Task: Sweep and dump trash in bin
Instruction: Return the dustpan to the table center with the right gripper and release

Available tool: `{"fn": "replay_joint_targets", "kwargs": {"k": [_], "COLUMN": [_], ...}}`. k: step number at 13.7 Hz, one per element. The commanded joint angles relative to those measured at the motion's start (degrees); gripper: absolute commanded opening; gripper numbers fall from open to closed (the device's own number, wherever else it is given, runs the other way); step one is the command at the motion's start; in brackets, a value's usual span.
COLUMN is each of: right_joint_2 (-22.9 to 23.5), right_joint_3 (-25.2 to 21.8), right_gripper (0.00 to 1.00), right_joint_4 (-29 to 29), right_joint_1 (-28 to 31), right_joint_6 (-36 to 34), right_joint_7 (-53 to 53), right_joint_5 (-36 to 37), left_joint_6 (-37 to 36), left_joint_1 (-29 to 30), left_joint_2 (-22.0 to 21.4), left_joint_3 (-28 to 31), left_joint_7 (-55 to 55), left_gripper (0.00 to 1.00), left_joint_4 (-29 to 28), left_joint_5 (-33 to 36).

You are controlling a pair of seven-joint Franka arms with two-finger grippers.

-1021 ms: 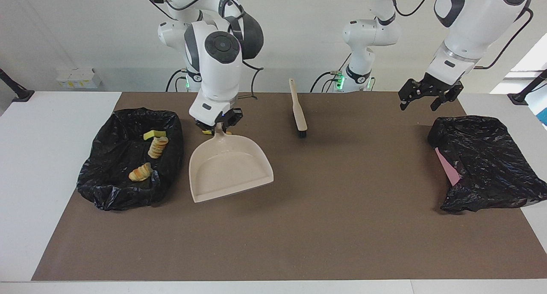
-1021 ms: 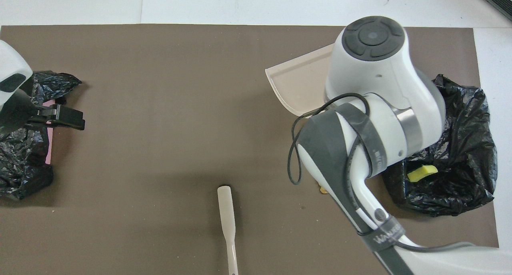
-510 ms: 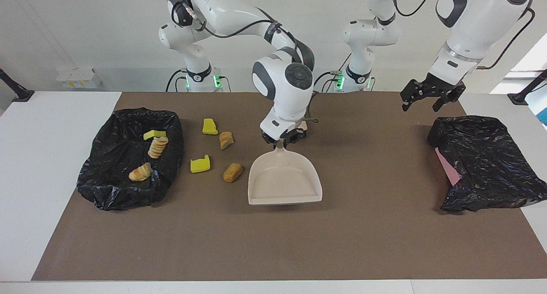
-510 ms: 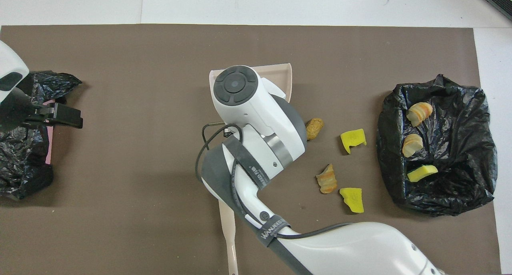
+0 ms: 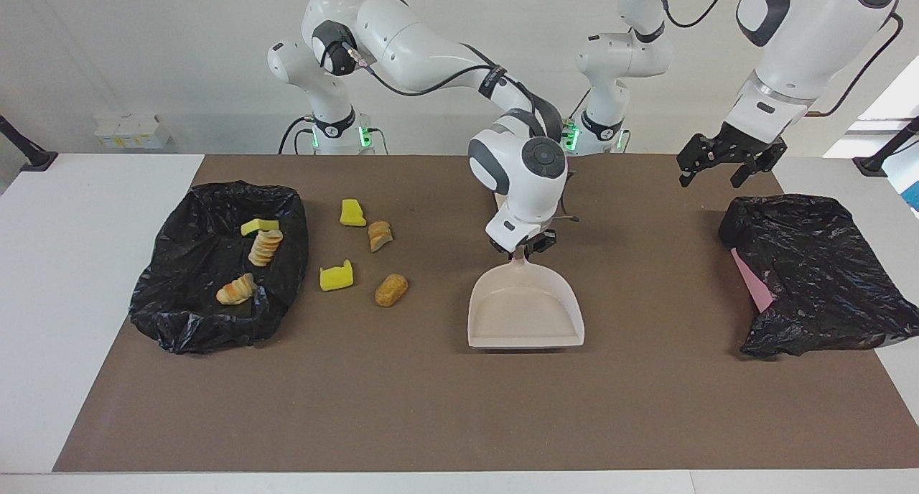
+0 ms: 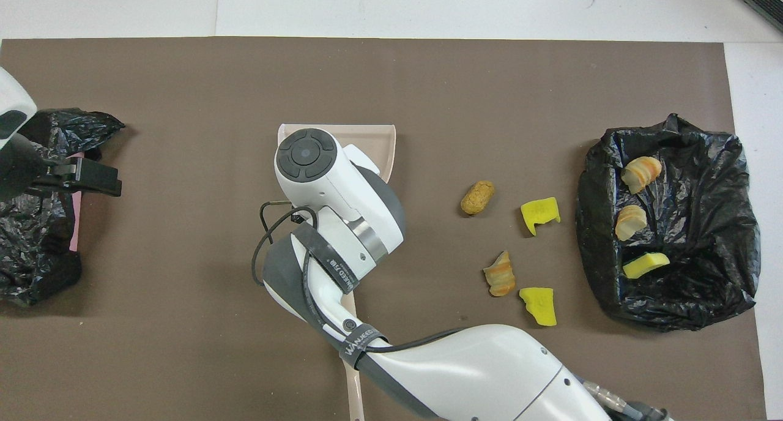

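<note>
Several pieces of trash lie on the brown mat beside the bin: a yellow sponge chunk (image 5: 352, 212) (image 6: 538, 305), a bread lump (image 5: 379, 234) (image 6: 500, 280), another sponge chunk (image 5: 336, 276) (image 6: 540, 214) and a brown lump (image 5: 391, 289) (image 6: 477, 197). The black-lined bin (image 5: 179, 322) (image 6: 722, 286) holds a sponge chunk (image 5: 260, 225) and two bread pieces (image 5: 266, 247) (image 5: 237, 289). My right gripper (image 5: 523, 251) is shut on the handle of the empty beige dustpan (image 5: 524, 314) (image 6: 382, 142) at mid-table. My left gripper (image 5: 725, 169) (image 6: 110, 181) hangs open and empty.
A second crumpled black bag (image 5: 818, 271) (image 6: 37, 262) with a pink edge lies at the left arm's end of the table, under the left gripper. A beige brush handle (image 6: 353, 396) lies near the robots, mostly covered by the right arm.
The right arm has carried the dustpan from beside the bin to mid-table, toward the left arm's end, uncovering the pieces on the mat. The left gripper has barely shifted.
</note>
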State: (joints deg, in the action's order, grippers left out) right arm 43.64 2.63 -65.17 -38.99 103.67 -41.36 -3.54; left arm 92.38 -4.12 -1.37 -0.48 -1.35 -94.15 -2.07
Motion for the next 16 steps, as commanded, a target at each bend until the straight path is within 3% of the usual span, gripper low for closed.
{"fn": "replay_joint_targets", "kwargs": {"k": [1,3,4,6,9,11,15,16], "right_joint_2": [1.3,1.0,0.9,0.2,-2.8,-8.0,-21.3,-24.6], "right_joint_3": [0.1,0.1,0.1,0.1,-0.3,-0.3,-0.3,-0.3], "right_gripper": [0.0,0.25,0.3,0.59,0.84,0.88,0.9,0.95], "right_joint_4": [0.8,-0.1,-0.1,-0.1,-0.7,-5.5,-21.6,-25.5], "right_joint_1": [-0.6,-0.3,0.0,0.4,0.4,0.2,-4.0,-4.9], "right_joint_6": [0.0,-1.2,-1.3,-1.1,-0.1,-0.3,0.0,0.4], "right_joint_7": [-1.2,-0.6,-0.4,-0.3,-1.2,-1.7,-3.6,-3.7], "right_joint_5": [-1.5,-1.9,-2.0,-2.0,-2.4,-2.5,-2.3,-2.3], "left_joint_6": [1.0,1.1,1.0,1.8,2.5,2.5,2.7,2.8], "left_joint_1": [0.7,0.7,0.7,0.7,0.7,0.7,0.6,0.6], "left_joint_2": [-0.8,-0.8,-0.8,-0.7,-0.7,-0.7,-0.6,-0.6], "left_joint_3": [-0.5,-0.5,-0.5,-0.5,-0.5,-0.5,-0.5,-0.6], "left_joint_7": [0.8,0.7,0.9,0.9,1.0,1.0,0.8,0.8], "left_gripper": [1.0,1.0,1.0,1.0,1.0,1.0,1.0,1.0], "left_joint_4": [-1.0,-1.0,-1.0,-1.0,-1.0,-1.0,-1.0,-1.0], "left_joint_5": [0.8,0.7,0.7,0.7,0.6,0.6,0.6,0.6]}}
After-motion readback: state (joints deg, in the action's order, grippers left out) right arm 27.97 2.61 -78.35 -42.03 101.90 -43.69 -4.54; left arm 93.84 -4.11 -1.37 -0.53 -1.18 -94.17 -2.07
